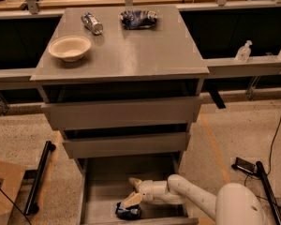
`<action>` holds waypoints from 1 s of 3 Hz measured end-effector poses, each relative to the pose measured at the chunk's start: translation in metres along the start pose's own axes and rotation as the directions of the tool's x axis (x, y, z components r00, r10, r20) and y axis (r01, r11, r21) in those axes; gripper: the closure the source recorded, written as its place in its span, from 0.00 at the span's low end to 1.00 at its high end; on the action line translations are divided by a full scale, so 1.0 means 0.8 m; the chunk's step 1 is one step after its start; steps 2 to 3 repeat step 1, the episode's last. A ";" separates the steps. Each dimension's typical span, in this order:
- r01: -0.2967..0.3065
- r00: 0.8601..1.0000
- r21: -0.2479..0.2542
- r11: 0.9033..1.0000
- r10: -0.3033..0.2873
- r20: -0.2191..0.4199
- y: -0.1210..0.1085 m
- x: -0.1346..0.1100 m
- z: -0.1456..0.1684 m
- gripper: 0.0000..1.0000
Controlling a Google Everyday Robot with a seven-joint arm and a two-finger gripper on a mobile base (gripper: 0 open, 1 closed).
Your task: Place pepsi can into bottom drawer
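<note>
End effector in bottom drawer, beside pepsi can

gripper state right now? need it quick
Gripper: open, inside the bottom drawer, fingers spread; the pepsi can lies against the lower finger, not between them.

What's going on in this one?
The robot's arm reaches into the pulled-out bottom drawer. Its gripper sits open there, right by the pepsi can, which lies on the drawer floor near the front. A bowl, silver can and snack bag are on the cabinet top.
</note>
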State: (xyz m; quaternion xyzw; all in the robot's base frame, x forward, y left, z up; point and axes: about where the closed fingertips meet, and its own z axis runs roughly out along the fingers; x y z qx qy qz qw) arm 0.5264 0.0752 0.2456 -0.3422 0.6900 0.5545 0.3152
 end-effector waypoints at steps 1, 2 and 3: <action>0.009 1.000 -0.007 1.000 -0.009 -0.003 0.005 -0.006 0.002 0.00; 0.009 1.000 -0.007 1.000 -0.009 -0.003 0.005 -0.006 0.002 0.00; 0.009 1.000 -0.007 1.000 -0.009 -0.003 0.005 -0.006 0.002 0.00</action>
